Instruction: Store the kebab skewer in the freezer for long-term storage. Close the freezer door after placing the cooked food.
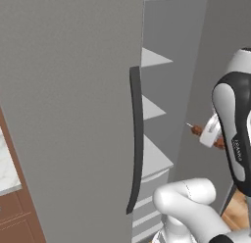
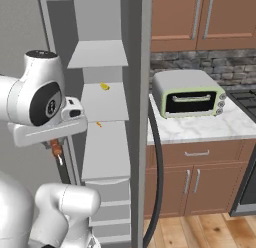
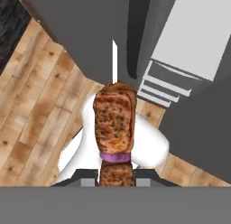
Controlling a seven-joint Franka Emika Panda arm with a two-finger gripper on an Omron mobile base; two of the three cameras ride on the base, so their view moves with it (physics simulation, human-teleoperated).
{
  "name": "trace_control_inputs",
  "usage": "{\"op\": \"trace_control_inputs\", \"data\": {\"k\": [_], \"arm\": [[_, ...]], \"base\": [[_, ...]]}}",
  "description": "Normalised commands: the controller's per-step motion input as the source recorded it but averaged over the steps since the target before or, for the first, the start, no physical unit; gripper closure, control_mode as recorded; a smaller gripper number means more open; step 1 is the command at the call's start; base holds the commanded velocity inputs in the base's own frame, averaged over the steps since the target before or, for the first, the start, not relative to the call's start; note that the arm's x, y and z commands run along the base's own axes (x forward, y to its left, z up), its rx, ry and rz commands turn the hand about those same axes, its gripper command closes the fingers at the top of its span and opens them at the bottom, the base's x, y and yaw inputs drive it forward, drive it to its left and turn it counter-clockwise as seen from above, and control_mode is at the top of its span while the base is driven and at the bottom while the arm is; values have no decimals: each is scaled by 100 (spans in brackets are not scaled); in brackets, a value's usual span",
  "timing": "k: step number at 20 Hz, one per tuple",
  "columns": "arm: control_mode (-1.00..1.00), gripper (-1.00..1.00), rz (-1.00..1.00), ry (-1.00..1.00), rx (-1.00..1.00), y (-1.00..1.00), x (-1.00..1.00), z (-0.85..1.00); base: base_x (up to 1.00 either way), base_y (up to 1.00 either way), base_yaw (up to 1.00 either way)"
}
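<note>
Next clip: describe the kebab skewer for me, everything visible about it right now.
The kebab skewer is a thin pale stick threaded with browned, speckled meat chunks and one purple slice. It is clamped in the gripper, pointing away from the hand. In the left base view its pale tip and reddish chunks poke out beside the hand, in front of the open freezer, touching no shelf.

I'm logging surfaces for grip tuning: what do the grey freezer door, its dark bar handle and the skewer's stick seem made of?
The flat grey freezer door looks like matte painted metal: even tone, no shine. Its long dark vertical bar handle looks like satin plastic or coated metal; the render leaves that open. The kebab skewer, held in the gripper, has a thin pale stick, probably wood.
</note>
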Motion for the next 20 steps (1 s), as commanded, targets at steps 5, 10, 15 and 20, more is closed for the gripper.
{"op": "trace_control_inputs", "data": {"k": [5,10,15,20], "arm": [[-100,100,-37,-9,5,17,54,-5],[-100,100,-30,-20,2,0,53,-18],[-100,100,-15,-20,4,0,49,-11],[-100,100,-15,-4,0,0,29,-11]], "base": [[0,0,0],[0,0,0],[0,0,0],[0,0,0]]}}
